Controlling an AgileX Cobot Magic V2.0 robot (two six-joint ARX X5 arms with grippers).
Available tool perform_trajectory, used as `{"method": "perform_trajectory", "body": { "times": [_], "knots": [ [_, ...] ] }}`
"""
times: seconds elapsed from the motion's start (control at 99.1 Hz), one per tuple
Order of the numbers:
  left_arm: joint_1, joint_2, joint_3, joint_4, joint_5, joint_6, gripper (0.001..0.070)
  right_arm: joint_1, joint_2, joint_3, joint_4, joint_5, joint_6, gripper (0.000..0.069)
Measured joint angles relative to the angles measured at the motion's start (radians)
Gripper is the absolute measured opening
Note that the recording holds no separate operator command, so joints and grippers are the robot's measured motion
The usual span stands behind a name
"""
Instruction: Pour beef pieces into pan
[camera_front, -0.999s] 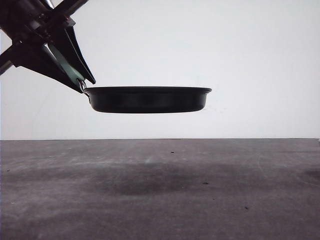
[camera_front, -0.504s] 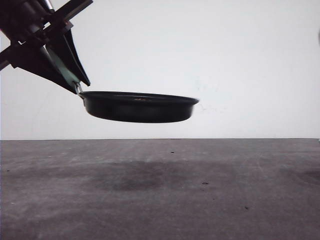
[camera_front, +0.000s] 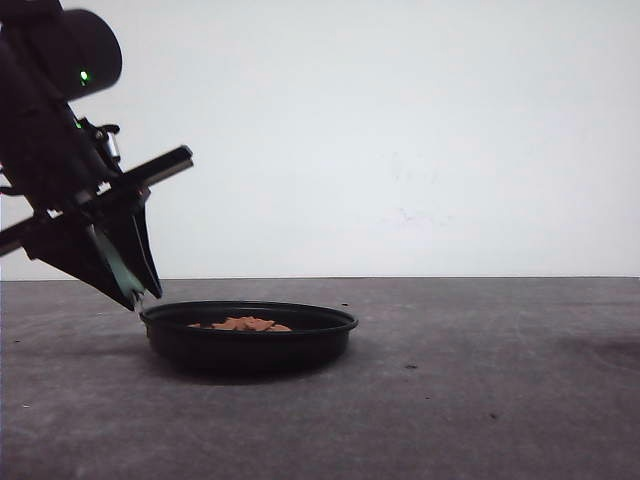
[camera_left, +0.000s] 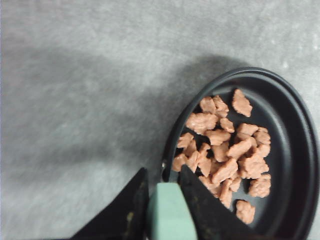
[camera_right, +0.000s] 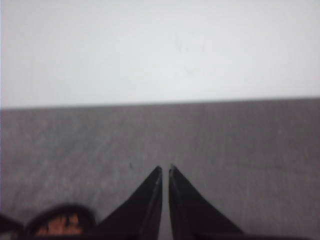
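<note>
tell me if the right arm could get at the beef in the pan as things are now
Probably yes. The beef pieces lie uncovered in the open pan on the table, and the left gripper grips just the mint-green handle. The right gripper is shut, with grey table ahead.

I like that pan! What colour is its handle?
Mint green, on the black pan. The handle shows best in the left wrist view.

Lighting even, bright; white back wall (camera_front: 420, 130) overexposed. Soft shadow on grey tabletop (camera_left: 75, 100). Right wrist view blurred throughout.
</note>
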Motion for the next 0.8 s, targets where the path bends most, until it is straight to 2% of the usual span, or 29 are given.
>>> {"method": "perform_trajectory", "body": {
  "times": [0.172, 0.222, 0.272, 0.393, 0.454, 0.525, 0.686, 0.797],
  "knots": [
    [0.001, 0.032, 0.010, 0.013, 0.010, 0.015, 0.0060, 0.000, -0.009, 0.000, -0.090, 0.002, -0.023, 0.0021],
    [0.001, 0.032, 0.010, 0.013, 0.010, 0.015, 0.0080, 0.000, -0.014, 0.000, -0.098, 0.002, -0.026, 0.0021],
    [0.001, 0.037, 0.011, -0.006, 0.009, 0.019, 0.0140, 0.000, -0.016, -0.001, -0.097, 0.003, -0.026, 0.0021],
    [0.001, 0.048, 0.008, -0.024, 0.028, 0.024, 0.0378, 0.000, -0.023, 0.000, -0.097, 0.002, -0.026, 0.0021],
    [0.001, 0.048, 0.008, -0.024, 0.049, 0.027, 0.0459, 0.000, -0.023, 0.000, -0.097, 0.002, -0.026, 0.0021],
    [0.002, 0.047, 0.008, -0.024, 0.068, 0.027, 0.0518, 0.000, -0.023, 0.000, -0.097, 0.002, -0.026, 0.0021],
    [0.015, -0.001, 0.008, -0.024, 0.063, 0.027, 0.0692, 0.000, -0.022, -0.001, -0.097, 0.002, -0.028, 0.0021],
    [0.032, -0.084, 0.008, -0.023, 0.029, 0.026, 0.0694, 0.000, -0.022, -0.001, -0.097, 0.002, -0.042, 0.0021]
  ]
}}
